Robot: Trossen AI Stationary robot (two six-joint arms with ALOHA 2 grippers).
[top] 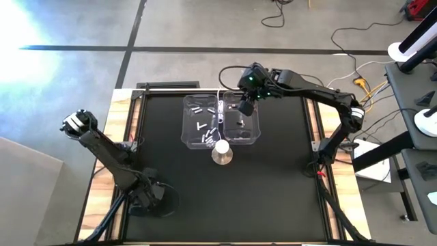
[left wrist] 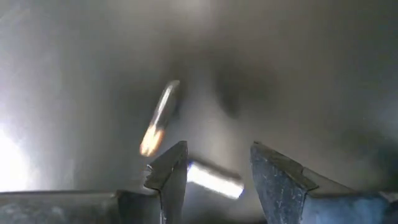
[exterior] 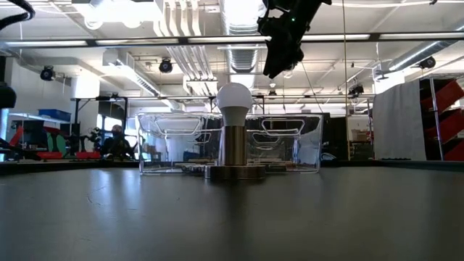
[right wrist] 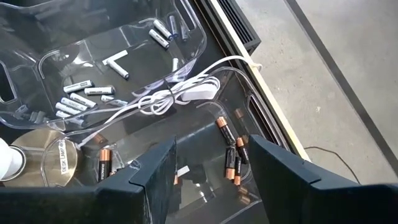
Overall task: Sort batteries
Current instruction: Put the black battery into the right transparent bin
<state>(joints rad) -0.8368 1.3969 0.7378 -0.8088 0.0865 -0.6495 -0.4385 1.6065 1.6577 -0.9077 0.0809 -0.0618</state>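
Two clear plastic bins stand side by side mid-table. The left bin (top: 186,130) holds several silvery-white batteries (right wrist: 79,99). The right bin (top: 257,128) holds several dark batteries with copper ends (right wrist: 231,159). My right gripper (right wrist: 211,167) hangs open above the right bin, well clear of it in the low view (exterior: 278,54), and holds nothing. My left gripper (top: 75,123) is over the black mat, near its front-left corner. It is open (left wrist: 217,168), with blurred bright streaks ahead of it that I cannot identify.
A lamp with a white bulb (exterior: 234,101) on a round metal base (top: 222,157) stands just in front of the bins. Its white cable (right wrist: 166,96) runs over the wall between the bins. Bare black mat (top: 225,205) lies toward the near edge.
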